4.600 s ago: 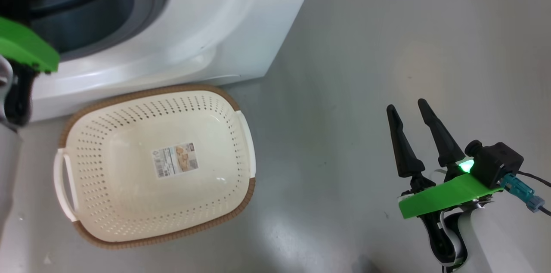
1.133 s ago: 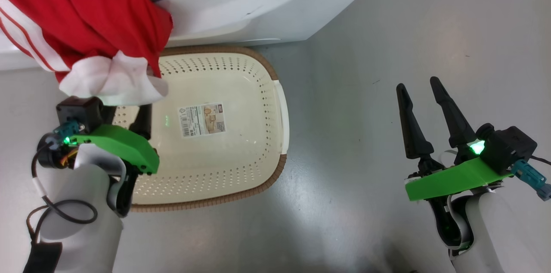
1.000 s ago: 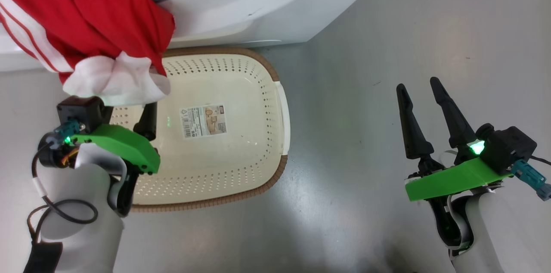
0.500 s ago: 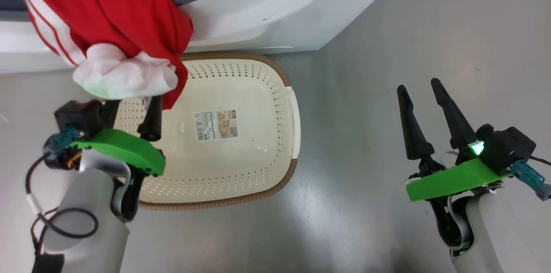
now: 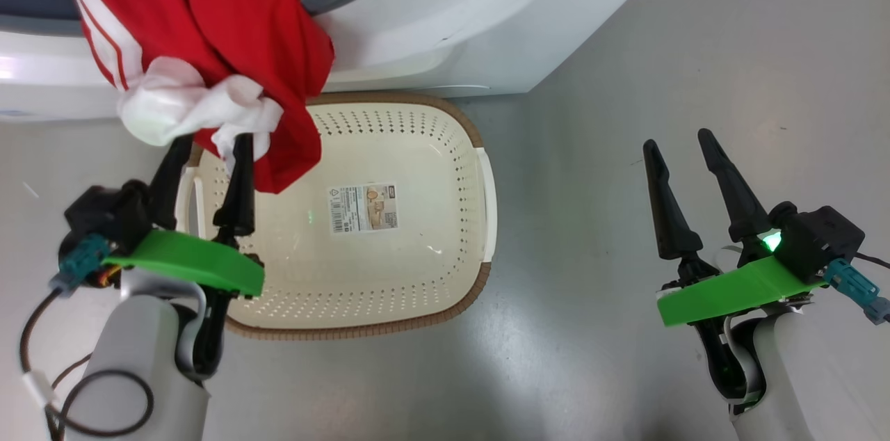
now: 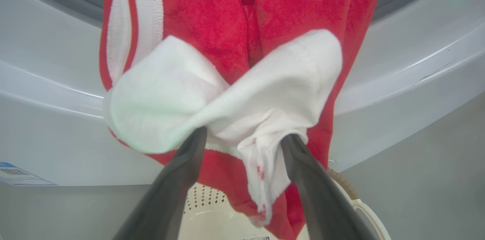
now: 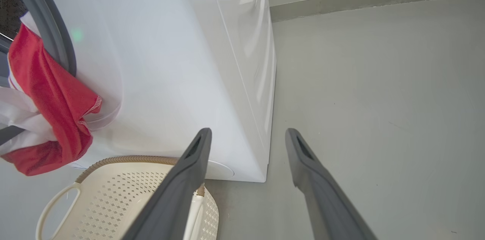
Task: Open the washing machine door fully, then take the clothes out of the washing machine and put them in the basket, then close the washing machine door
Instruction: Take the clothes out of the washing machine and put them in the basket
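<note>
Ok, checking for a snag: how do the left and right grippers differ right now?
The left gripper has white cloth of the clothes bunched over its tips; the right gripper touches nothing. The left is over the basket edge; the right is over the floor. Both are open, fingers spread.

Hanging clothes (image 5: 229, 30) cover the left end of the basket (image 5: 417, 131); its right half lies open.

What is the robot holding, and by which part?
Nothing gripped: the red garment merely drapes its white part over the open left fingers; right fingers empty.
</note>
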Controlling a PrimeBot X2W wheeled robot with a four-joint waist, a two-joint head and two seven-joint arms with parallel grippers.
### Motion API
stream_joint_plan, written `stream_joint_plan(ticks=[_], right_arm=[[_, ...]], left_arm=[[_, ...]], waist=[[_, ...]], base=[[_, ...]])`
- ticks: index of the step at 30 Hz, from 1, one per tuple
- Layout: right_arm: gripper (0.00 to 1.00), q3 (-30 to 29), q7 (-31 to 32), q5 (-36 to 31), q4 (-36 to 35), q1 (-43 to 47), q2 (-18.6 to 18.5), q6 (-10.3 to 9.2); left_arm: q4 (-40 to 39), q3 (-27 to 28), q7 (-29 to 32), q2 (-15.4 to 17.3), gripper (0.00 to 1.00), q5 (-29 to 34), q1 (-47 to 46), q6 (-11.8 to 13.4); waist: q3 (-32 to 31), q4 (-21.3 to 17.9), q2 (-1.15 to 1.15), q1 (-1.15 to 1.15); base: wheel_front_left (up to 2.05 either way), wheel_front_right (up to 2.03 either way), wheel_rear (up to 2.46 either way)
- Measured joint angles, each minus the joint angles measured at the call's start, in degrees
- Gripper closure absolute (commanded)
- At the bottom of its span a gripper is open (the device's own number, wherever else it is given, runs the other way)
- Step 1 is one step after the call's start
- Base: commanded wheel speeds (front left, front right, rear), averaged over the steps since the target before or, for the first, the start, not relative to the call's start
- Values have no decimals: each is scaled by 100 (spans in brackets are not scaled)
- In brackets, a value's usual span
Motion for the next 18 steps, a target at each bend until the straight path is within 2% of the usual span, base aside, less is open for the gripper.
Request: stream_joint_plan(ticks=[18], right_arm=[[0, -64, 0, -65, 0, 37, -1, 0]], left_arm=[[-1489, 671, -1, -127, 0, 353, 1082, 0]], waist=[[-110, 97, 0, 0]], base=[[0, 0, 0]])
